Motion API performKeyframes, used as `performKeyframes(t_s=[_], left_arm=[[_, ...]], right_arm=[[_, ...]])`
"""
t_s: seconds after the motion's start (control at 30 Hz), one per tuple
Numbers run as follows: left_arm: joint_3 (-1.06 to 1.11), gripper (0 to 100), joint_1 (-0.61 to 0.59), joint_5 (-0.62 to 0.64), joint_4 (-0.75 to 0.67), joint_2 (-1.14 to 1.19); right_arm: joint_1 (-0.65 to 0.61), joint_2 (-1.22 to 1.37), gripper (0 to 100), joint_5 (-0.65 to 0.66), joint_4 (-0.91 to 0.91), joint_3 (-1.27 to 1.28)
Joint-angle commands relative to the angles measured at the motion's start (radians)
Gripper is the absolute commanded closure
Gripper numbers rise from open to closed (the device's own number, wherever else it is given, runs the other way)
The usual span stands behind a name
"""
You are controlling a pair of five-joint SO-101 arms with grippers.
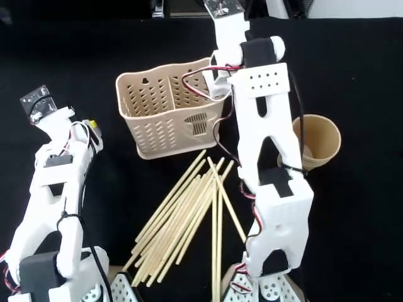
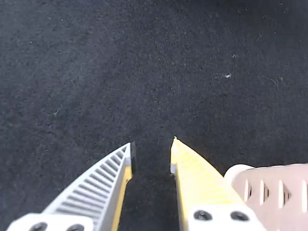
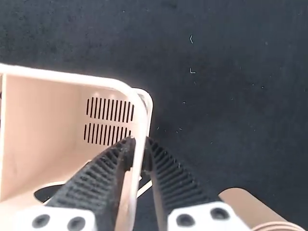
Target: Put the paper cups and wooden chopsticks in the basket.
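Observation:
The beige slotted basket (image 1: pixel 165 116) stands at the middle back of the black table. My right gripper (image 1: pixel 217 78) is at its right rim; in the right wrist view the gripper (image 3: pixel 138 141) is shut on the basket wall (image 3: pixel 139 103), one black finger inside and one outside. Brown paper cups (image 1: pixel 320 141), nested together, stand upright to the right of that arm, and their edge shows as cups (image 3: pixel 250 207). Several wooden chopsticks (image 1: pixel 182 217) lie fanned out in front of the basket. My left gripper (image 2: pixel 151 142) is open over bare cloth, left of the basket.
The basket's corner (image 2: pixel 272 187) sits close beside my left gripper's yellow finger (image 2: pixel 195 178). The left arm (image 1: pixel 53 207) stands along the table's left side. Both arm bases are at the front edge, with the chopsticks' ends between them.

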Motion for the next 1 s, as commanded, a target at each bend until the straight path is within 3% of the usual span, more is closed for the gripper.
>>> performKeyframes(t_s=[0.0,0.17,0.5,0.67,0.83,0.97], left_arm=[[-0.010,85,-0.002,0.003,0.000,-0.028],[-0.010,85,-0.002,0.003,0.000,-0.028],[-0.010,85,-0.002,0.002,0.000,-0.028],[-0.012,85,-0.005,0.002,0.002,-0.028],[-0.008,86,-0.002,0.000,0.002,-0.025],[-0.007,98,-0.005,0.000,0.000,-0.025]], right_arm=[[0.003,-0.058,96.7,-0.040,-0.014,-0.005],[-0.003,-0.067,81.1,-0.040,-0.005,-0.010],[-0.017,-0.189,83.2,-0.041,0.006,-0.206],[0.052,-0.292,83.2,-0.040,0.044,-0.280],[0.155,-0.354,83.2,-0.040,0.046,-0.162],[0.253,-0.400,83.3,-0.040,0.046,-0.033]])
